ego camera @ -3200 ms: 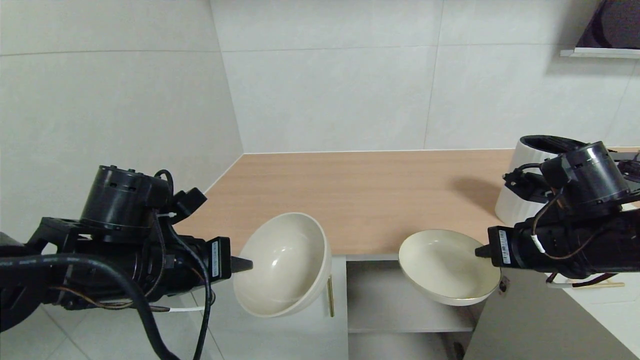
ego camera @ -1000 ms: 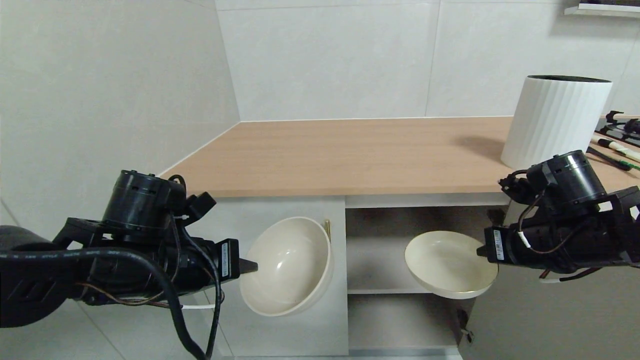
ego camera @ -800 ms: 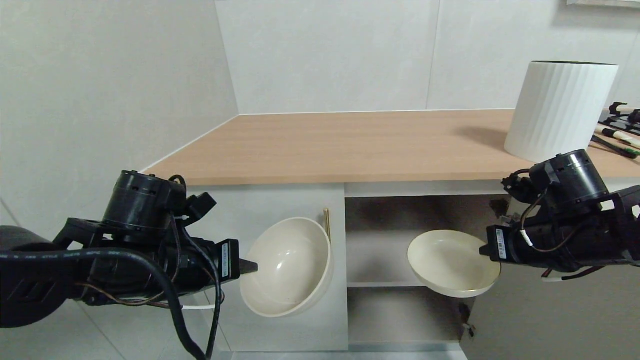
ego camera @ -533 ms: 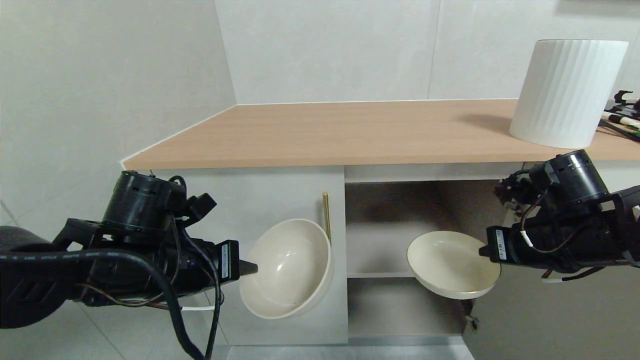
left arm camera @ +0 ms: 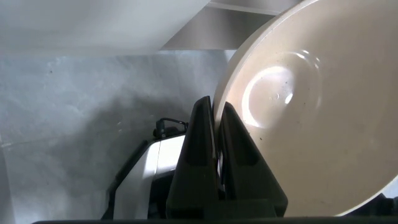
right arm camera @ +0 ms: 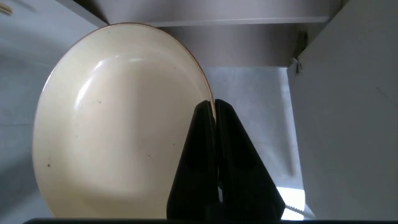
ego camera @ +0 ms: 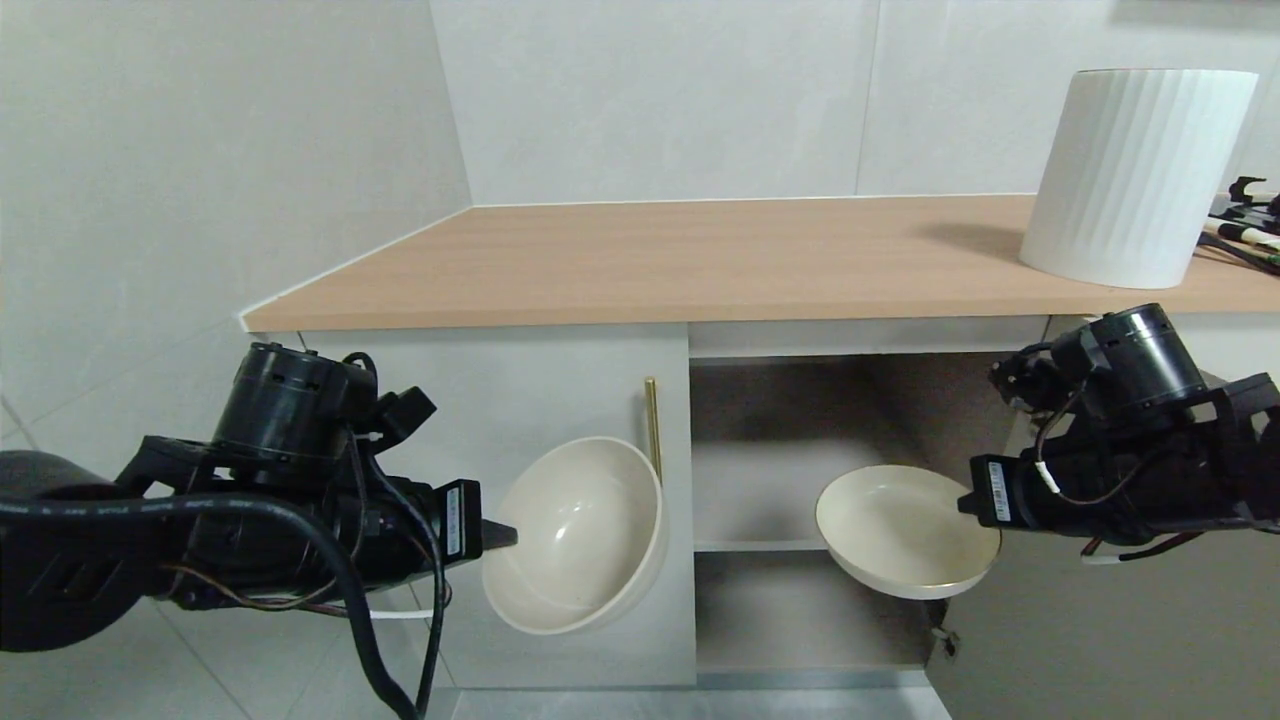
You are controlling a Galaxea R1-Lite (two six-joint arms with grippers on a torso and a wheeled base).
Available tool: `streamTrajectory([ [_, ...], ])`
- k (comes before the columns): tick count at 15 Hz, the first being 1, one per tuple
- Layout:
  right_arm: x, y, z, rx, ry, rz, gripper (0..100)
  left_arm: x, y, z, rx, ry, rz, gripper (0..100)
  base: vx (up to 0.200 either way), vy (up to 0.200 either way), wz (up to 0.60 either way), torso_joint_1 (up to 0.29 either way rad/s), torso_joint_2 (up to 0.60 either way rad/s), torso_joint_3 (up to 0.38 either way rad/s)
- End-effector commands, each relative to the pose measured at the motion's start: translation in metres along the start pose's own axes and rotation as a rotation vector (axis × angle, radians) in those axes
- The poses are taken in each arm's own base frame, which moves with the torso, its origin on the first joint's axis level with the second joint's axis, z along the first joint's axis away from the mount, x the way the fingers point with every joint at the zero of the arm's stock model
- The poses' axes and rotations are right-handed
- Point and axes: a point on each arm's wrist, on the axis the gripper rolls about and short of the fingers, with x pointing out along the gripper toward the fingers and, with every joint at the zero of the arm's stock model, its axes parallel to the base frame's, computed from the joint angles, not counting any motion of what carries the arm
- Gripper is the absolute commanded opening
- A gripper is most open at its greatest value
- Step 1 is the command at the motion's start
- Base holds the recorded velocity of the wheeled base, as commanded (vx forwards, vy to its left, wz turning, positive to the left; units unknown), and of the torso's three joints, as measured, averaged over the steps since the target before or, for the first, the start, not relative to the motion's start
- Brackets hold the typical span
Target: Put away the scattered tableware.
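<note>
Gripping a deep cream bowl [ego camera: 575, 535] by its rim, our left gripper [ego camera: 503, 534] has both dark fingers pinched shut, one inside the wall and one outside. The bowl juts ahead of the fingertips and stands steeply on edge, mouth turned back toward us and a little upward. It is round and glossy, with a bright highlight inside.

Our right gripper [ego camera: 962, 500] is likewise clamped on the rim of a shallow cream dish [ego camera: 905, 530] with a thin dark edge line. The dish lies near level, mouth up, reaching toward the left gripper's side. The two vessels are apart.

Beyond the dish is an open cabinet bay [ego camera: 780, 430], with a shelf edge [ego camera: 750, 547] roughly level with the dish. Beyond the bowl is a closed matte grey door [ego camera: 520, 400], its upright brass handle [ego camera: 651, 425] just above the bowl's far rim. Above both grippers runs a wood-grain countertop [ego camera: 700, 260], and a white ribbed cylinder [ego camera: 1140, 170] stands on it over the right gripper.
</note>
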Motion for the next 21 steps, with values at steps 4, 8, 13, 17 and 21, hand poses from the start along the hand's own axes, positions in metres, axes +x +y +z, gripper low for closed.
streamTrajectory([
  [4,0.065,0.003,-0.009,-0.008,0.095,-0.029,0,0.003,-0.003,0.002,0.005,0.001,-0.005,0,0.0,0.0,0.0,0.0,0.0,0.0],
  [8,0.136,-0.015,-0.022,0.037,0.108,-0.065,0,0.008,-0.006,0.0,0.016,0.018,-0.007,0,0.0,0.0,0.0,0.0,0.0,0.0],
  [13,0.185,-0.011,-0.019,0.027,-0.008,-0.025,0,0.013,-0.009,0.007,0.018,0.005,0.003,0,0.0,0.0,0.0,0.0,0.0,0.0],
  [17,0.218,-0.005,0.0,0.027,-0.025,-0.057,0,0.021,-0.009,0.008,0.019,0.004,0.043,0,0.0,0.0,0.0,0.0,0.0,0.0],
  [21,0.248,-0.007,-0.01,0.029,-0.004,-0.098,0,0.028,-0.01,0.004,0.026,0.034,0.057,0,0.0,0.0,0.0,0.0,0.0,0.0],
])
